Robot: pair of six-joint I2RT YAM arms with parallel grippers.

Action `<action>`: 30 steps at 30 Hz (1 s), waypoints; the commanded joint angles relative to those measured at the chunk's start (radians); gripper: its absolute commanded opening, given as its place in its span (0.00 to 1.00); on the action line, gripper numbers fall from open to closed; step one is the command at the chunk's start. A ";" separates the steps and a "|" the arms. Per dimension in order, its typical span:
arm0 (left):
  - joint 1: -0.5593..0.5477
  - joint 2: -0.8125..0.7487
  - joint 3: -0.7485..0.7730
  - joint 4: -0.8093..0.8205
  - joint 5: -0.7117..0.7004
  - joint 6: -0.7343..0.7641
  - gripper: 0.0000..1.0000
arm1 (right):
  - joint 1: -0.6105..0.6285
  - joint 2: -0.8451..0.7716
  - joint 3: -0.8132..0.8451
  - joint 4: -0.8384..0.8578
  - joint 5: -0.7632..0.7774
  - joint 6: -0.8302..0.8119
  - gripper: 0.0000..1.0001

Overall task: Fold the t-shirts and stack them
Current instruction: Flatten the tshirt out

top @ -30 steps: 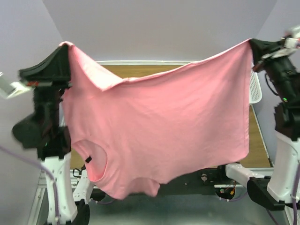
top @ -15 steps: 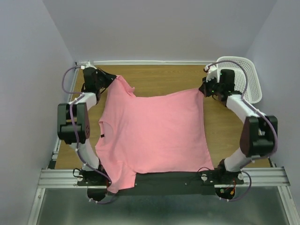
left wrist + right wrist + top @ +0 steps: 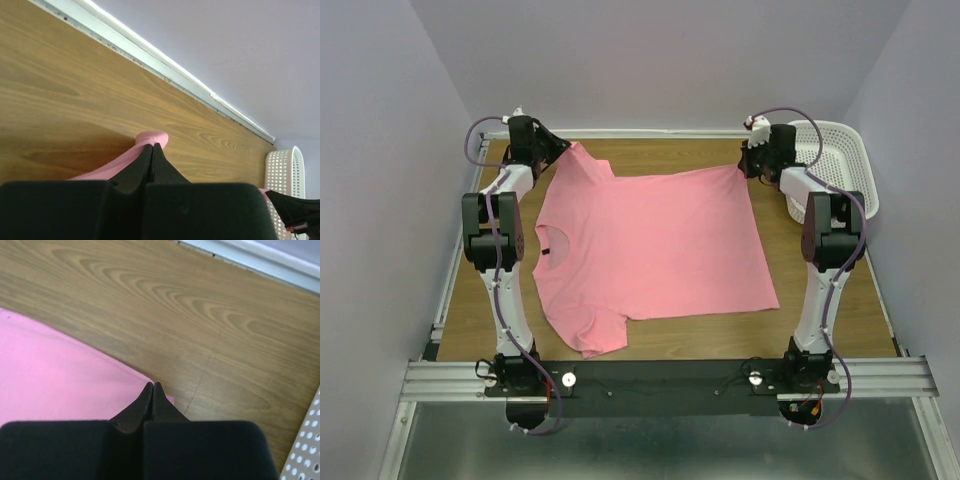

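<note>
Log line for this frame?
shirt: spread on table | left gripper: shut on shirt | right gripper: shut on shirt | basket: far right

The wooden table in front of me is carrying a salmon-pink t-shirt, which is lying spread flat across its middle, neck opening toward my left and one sleeve pointing at the near edge. A white perforated basket is sitting at the far right corner, apart from the shirt.

left gripper: clamped on t-shirt fold | table: wood, beneath | basket: right edge
</note>
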 commanded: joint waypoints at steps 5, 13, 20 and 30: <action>0.023 0.012 0.011 0.004 0.025 0.039 0.00 | 0.002 0.017 0.040 0.005 0.060 0.025 0.01; 0.031 -0.095 -0.132 0.148 0.191 0.062 0.00 | 0.000 -0.065 -0.038 0.007 0.010 0.005 0.01; 0.034 -0.213 -0.273 0.180 0.238 0.119 0.00 | 0.000 -0.144 -0.121 0.005 0.014 -0.015 0.01; 0.058 -0.315 -0.377 0.174 0.241 0.145 0.00 | -0.009 -0.196 -0.176 0.007 0.034 -0.023 0.01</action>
